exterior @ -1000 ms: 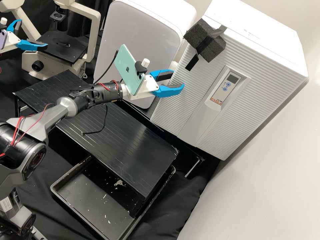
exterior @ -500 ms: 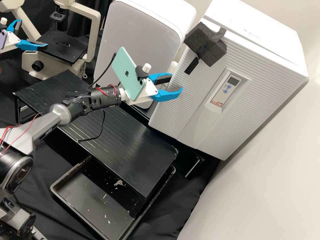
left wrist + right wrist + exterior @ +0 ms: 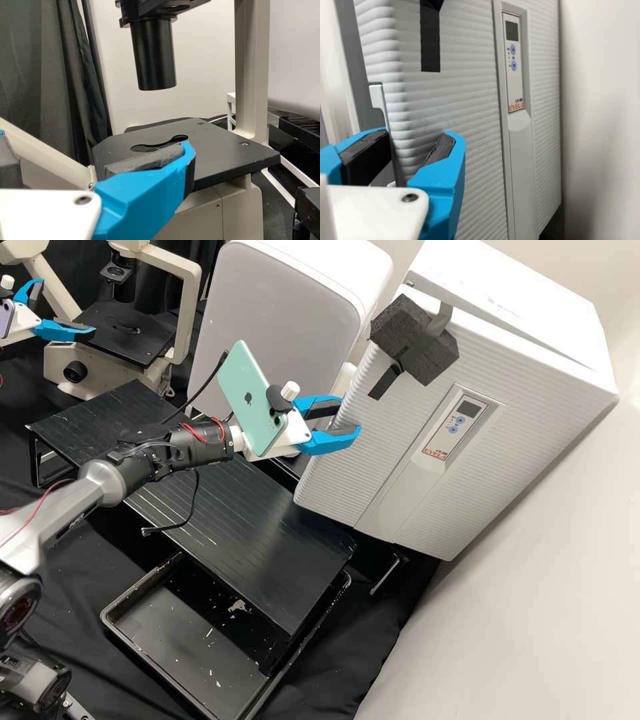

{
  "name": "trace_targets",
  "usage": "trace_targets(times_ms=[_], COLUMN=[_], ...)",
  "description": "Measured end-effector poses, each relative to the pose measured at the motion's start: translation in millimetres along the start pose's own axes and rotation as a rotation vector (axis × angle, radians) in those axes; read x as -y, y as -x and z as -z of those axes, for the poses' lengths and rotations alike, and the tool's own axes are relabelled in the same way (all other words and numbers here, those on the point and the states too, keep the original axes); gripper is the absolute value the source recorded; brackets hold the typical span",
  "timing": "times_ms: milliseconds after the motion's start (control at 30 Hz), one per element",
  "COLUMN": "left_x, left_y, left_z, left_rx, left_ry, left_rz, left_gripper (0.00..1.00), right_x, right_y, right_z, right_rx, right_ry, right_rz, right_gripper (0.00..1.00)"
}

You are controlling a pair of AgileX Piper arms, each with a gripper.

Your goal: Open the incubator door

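Observation:
The white incubator's ribbed door (image 3: 393, 407) stands slightly ajar in the high view, a narrow wedge showing along its top edge. My right gripper (image 3: 351, 415) is at the door's free side edge with its fingers apart. In the right wrist view the right gripper (image 3: 421, 134) straddles that edge of the door (image 3: 455, 100), one finger behind it and the other across the ribbed front. Whether the pads press on it is hard to tell. At the far left my left gripper (image 3: 67, 305) stands open beside the microscope; the left wrist view shows the left gripper (image 3: 96, 145) before the stage.
A dark foam block (image 3: 415, 340) is strapped to the door's upper part. Left of the incubator stands another white cabinet (image 3: 280, 327). A black slatted shelf (image 3: 267, 527) lies below, above a black tray (image 3: 110, 613). The microscope stage (image 3: 220, 150) is near the left gripper.
The right gripper has moved back and down-left in the high view. The door has swung outward with it, widening the gap along its top. The left gripper has stayed still.

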Motion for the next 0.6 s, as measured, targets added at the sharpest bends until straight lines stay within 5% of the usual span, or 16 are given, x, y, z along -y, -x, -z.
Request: trace_targets(times_ms=[600], left_x=[0.0], left_y=[0], left_z=[0], left_rx=[0.000], left_ry=[0.000], left_rz=[0.000], left_gripper=[1.00], right_x=[-34], right_y=[30], right_z=[-12], right_rx=[0.052], right_ry=[-0.092], right_rz=[-0.055], right_gripper=[0.00])
